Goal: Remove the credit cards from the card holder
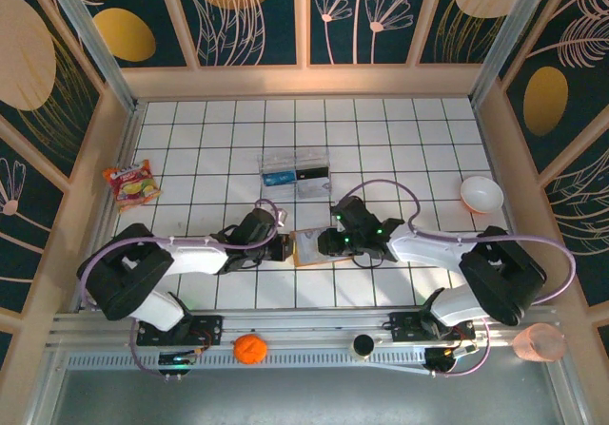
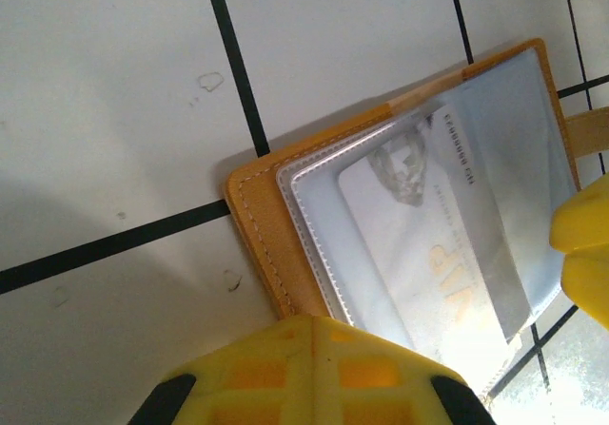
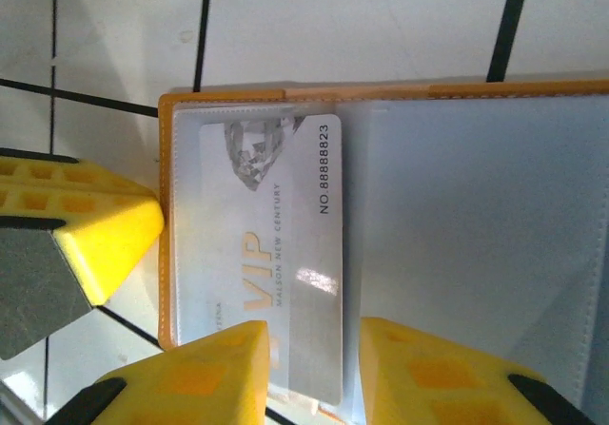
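The orange card holder lies open on the white tiles between my two grippers. Its clear inner pockets face up. A silver-grey credit card marked VIP sits in the left pocket, its long edge sticking out of the sleeve. My left gripper is shut, its tip resting at the card holder's stitched edge. My right gripper stands a little open over the card's lower end, one finger above the card and the other above the empty pocket. I cannot tell whether the fingers touch the card.
A clear plastic box lies behind the card holder. A snack packet sits far left and a white bowl far right. An orange and a pink cup rest on the front rail.
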{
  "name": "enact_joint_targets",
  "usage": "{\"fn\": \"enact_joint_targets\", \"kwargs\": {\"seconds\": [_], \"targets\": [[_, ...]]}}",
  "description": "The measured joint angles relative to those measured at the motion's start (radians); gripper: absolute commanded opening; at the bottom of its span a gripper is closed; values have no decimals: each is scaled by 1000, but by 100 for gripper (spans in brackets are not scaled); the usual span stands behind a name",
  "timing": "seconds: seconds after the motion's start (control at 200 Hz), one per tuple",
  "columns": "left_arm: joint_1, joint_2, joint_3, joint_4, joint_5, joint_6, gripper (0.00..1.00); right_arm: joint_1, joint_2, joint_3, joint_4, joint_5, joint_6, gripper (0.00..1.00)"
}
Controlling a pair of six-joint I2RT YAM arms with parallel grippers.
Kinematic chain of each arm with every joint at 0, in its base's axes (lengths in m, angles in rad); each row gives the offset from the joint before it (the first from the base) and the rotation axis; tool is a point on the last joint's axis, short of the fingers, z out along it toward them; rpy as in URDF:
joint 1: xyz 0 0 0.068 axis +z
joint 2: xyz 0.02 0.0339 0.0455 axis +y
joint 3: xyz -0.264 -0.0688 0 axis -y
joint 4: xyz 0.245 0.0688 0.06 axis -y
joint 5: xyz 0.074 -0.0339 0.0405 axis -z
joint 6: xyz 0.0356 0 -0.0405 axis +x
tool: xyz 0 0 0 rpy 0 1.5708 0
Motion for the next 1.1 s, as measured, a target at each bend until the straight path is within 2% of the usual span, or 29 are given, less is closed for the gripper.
{"fn": "enact_joint_targets", "kwargs": {"seconds": [0.155, 0.315, 0.415, 0.566, 0.886, 1.001, 1.096], "targets": [[2, -97, 11, -60, -19, 24, 10, -47, -1, 0, 3, -67, -29, 29], [-12, -65, 62, -64, -17, 35, 13, -74, 36, 0, 39, -127, -42, 29], [-26, -11, 76, -50, -8, 37, 9, -77, 61, 0, 48, -147, -43, 29], [-27, 47, 76, -49, 4, 37, 9, -79, 82, 1, 56, -164, -43, 29], [-27, 61, 76, -26, 7, 36, 8, -85, 117, 2, 85, -183, -42, 29], [-27, 63, 76, -27, 7, 34, 0, -88, 129, 2, 107, -204, -41, 25], [-27, 71, 76, -21, 7, 33, 0, -92, 140, 2, 120, -217, -40, 18]]}}
